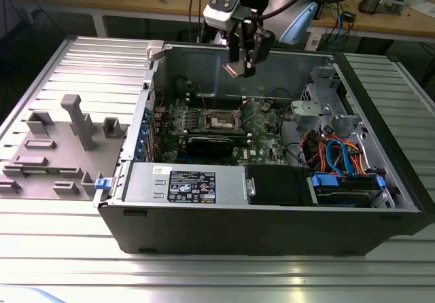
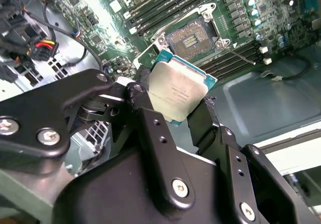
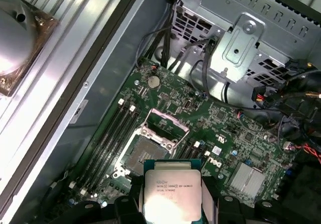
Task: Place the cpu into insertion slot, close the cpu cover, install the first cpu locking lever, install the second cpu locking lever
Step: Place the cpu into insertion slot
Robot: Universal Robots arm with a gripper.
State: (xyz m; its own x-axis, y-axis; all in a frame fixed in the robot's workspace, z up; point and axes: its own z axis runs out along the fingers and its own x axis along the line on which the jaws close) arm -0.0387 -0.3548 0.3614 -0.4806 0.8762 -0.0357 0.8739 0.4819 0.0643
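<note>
My gripper (image 1: 239,65) hangs high over the open computer case, shut on the cpu (image 2: 178,89). The cpu is a thin square chip with a silver-grey top, and a black finger (image 2: 145,118) presses on each of two opposite edges. Below it on the green board lies the insertion slot (image 3: 138,156), a dark square socket with a silvery rim and nothing in it. The cpu cover (image 3: 165,126) stands tilted up at the slot's edge nearest the drive cage. In the exterior view the slot (image 1: 221,120) sits well beneath the gripper, near the board's middle.
Long memory slots (image 3: 108,133) flank the socket. A black graphics card (image 1: 214,145) lies just in front of it. A metal drive cage (image 1: 319,106) and coloured cables (image 1: 336,155) fill the exterior view's right of the case. Grey fixtures (image 1: 78,123) stand on the table outside.
</note>
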